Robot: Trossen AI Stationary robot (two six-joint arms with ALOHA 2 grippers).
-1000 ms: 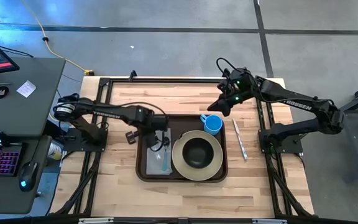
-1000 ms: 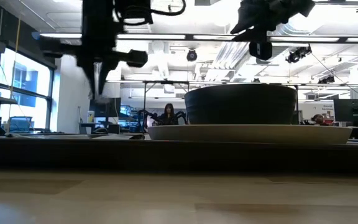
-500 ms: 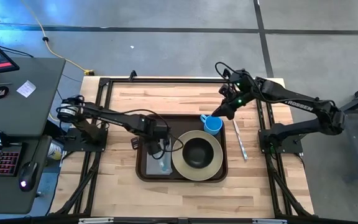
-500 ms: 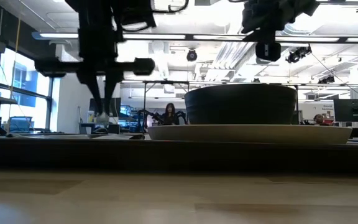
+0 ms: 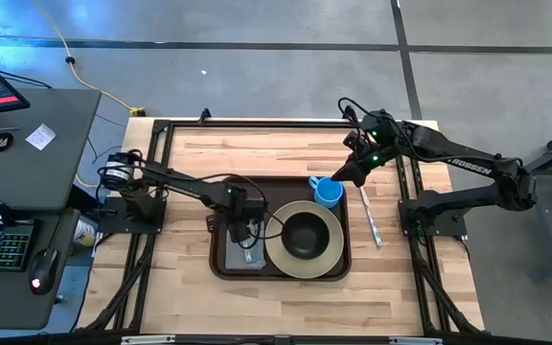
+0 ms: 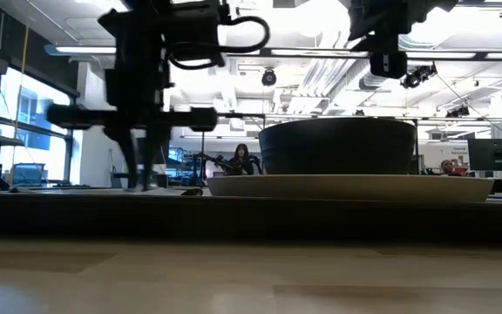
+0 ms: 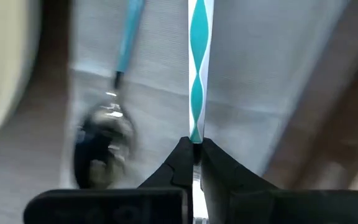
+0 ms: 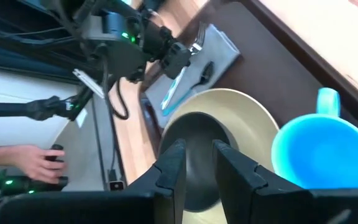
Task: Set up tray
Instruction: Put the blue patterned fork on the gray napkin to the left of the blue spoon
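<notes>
The left pincer (image 5: 244,235) has come down and slid along the large dark brown rectangular plastic tray (image 5: 286,187), from higher above its far left part to just over the flat grey cloth napkin (image 5: 242,259) lying there. In the low view its fingertips have dropped to the level of the tray's rim. Its jaws are narrow, pinching the neck of a slim utensil with a teal-and-white wavy handle (image 7: 199,68). The handle runs straight out ahead of the pincer along the napkin, but its working end is out of sight, so I cannot tell what kind it is. Just beside the pincer, on the same napkin, lies a shiny metal spoon with a teal handle (image 7: 104,140). Across from the pincer, filling the tray's other half, sits the round beige plate (image 5: 329,254) with the dark round bowl (image 5: 303,235) on it, and beyond that the bright blue plastic cup (image 5: 328,192) stands in the tray's far corner. The right pincer (image 5: 350,174) has drawn slightly closer to the cup and hovers beside it, its fingers a modest gap apart and empty. A thin silver utensil (image 5: 369,216) lies on the wooden table on the side of this pincer away from the tray. The descent suggests the patterned utensil is about to be laid beside the spoon. The setting looks nearly complete, with the silver piece perhaps still to bring in.
</notes>
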